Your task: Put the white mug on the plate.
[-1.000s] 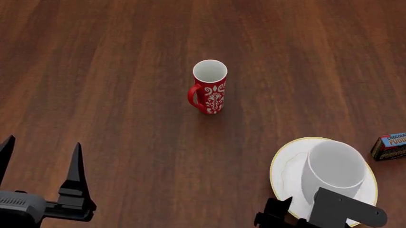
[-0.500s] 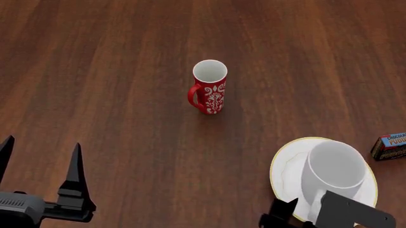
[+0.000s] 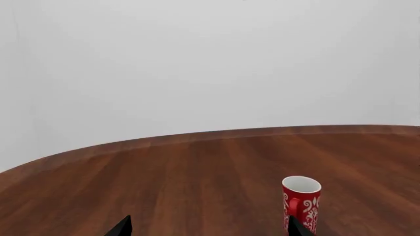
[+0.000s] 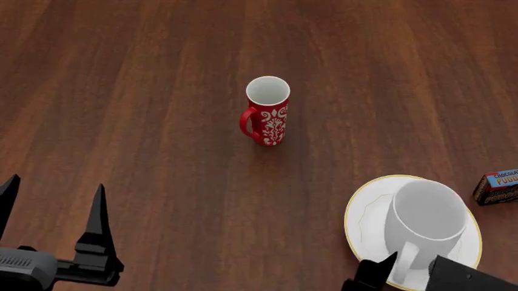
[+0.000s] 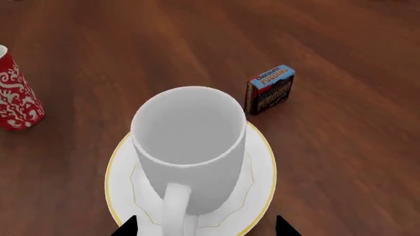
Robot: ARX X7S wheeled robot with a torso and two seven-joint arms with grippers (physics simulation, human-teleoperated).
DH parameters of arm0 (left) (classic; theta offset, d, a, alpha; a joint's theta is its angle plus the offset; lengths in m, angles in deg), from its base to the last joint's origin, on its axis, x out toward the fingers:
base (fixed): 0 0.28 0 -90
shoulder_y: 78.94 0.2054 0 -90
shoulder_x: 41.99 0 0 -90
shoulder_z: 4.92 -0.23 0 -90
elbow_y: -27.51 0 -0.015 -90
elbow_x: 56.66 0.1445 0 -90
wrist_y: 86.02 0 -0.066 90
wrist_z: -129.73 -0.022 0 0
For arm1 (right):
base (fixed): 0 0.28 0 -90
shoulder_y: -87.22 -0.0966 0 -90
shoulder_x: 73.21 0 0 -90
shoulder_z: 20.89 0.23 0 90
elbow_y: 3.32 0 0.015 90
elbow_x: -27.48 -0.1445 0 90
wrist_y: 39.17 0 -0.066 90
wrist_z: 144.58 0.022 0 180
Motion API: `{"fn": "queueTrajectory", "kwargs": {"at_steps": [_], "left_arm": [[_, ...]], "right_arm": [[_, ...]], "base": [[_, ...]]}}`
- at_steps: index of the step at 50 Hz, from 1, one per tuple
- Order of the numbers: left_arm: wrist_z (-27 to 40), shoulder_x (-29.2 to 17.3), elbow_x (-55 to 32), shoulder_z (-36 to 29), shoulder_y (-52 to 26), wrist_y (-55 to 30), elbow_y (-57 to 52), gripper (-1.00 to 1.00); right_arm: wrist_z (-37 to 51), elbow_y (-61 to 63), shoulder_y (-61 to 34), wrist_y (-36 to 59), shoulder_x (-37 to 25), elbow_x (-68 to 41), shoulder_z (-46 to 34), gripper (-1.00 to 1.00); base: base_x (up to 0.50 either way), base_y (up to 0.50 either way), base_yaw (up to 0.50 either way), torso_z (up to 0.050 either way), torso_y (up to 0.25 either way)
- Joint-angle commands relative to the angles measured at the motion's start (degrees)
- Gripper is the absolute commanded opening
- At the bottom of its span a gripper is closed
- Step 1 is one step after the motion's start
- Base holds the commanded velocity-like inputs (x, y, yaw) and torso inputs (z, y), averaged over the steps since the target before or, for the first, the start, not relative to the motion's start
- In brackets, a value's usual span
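The white mug stands upright on the gold-rimmed plate at the near right, its handle pointing toward my right gripper. In the right wrist view the white mug fills the plate, and the right gripper is open, with its tips on either side of the handle and not touching it. My left gripper hovers open at the near left, far from both, holding nothing.
A red patterned mug stands mid-table, also in the left wrist view and the right wrist view. A small chocolate pudding box lies right of the plate. The table's far edge curves ahead.
My right gripper has drawn back toward the near edge, uncovering the white mug's lower side and handle. The mug stays on the plate. The left arm has barely moved.
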Motion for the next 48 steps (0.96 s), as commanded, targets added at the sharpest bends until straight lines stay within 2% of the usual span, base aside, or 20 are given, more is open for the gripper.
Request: {"fn": "queueTrajectory", "kwargs": {"at_steps": [1, 19, 29, 31, 35, 40, 43, 44, 48], "left_arm": [[0.23, -0.12, -0.21, -0.11, 0.41, 0.04, -0.79, 1.00], [1.26, -0.98, -0.07, -0.06, 1.85, -0.37, -3.82, 1.00], [2.12, -1.57, 0.10, -0.11, 2.90, -1.10, -6.36, 1.00], [2.26, -1.66, 0.17, -0.14, 3.10, -1.16, -6.72, 1.00], [2.66, -1.99, 0.27, -0.09, 3.67, -1.44, -7.91, 1.00], [3.25, -2.42, 0.32, 0.03, 4.36, -1.97, -9.57, 1.00], [3.51, -2.62, 0.40, -0.03, 4.65, -2.33, -10.37, 1.00], [3.62, -2.69, 0.39, 0.01, 4.79, -2.40, -10.70, 1.00], [3.98, -2.91, 0.45, 0.01, 5.21, -2.70, -11.76, 1.00]], "right_arm": [[4.21, 12.40, 3.42, 3.72, -3.20, -1.64, 0.04, 1.00], [12.98, 33.37, 7.04, 10.29, -8.96, -6.61, 2.73, 1.00], [20.07, 44.85, 5.34, 14.95, -13.13, -13.52, 5.28, 1.00], [22.24, 45.45, 4.56, 13.13, -15.47, -14.84, 3.80, 1.00], [31.01, 45.51, -0.48, 1.09, -26.53, -16.84, -8.89, 1.00], [41.69, 45.52, -16.48, -16.17, -39.89, -15.11, -35.88, 1.00], [46.53, 45.52, -31.33, -23.99, -44.20, -12.92, -55.65, 1.00], [47.23, 45.52, -34.88, -25.75, -45.29, -12.31, -60.02, 1.00], [47.27, 45.53, -41.51, -29.27, -47.69, -10.98, -67.72, 1.00]], "base": [[0.00, 0.00, 0.00, 0.000, 0.000], [0.00, 0.00, 0.00, 0.000, 0.000], [0.00, 0.00, 0.00, 0.000, 0.000], [0.00, 0.00, 0.00, 0.000, 0.000], [0.00, 0.00, 0.00, 0.000, 0.000], [0.00, 0.00, 0.00, 0.000, 0.000], [0.00, 0.00, 0.00, 0.000, 0.000], [0.00, 0.00, 0.00, 0.000, 0.000], [0.00, 0.00, 0.00, 0.000, 0.000]]}}
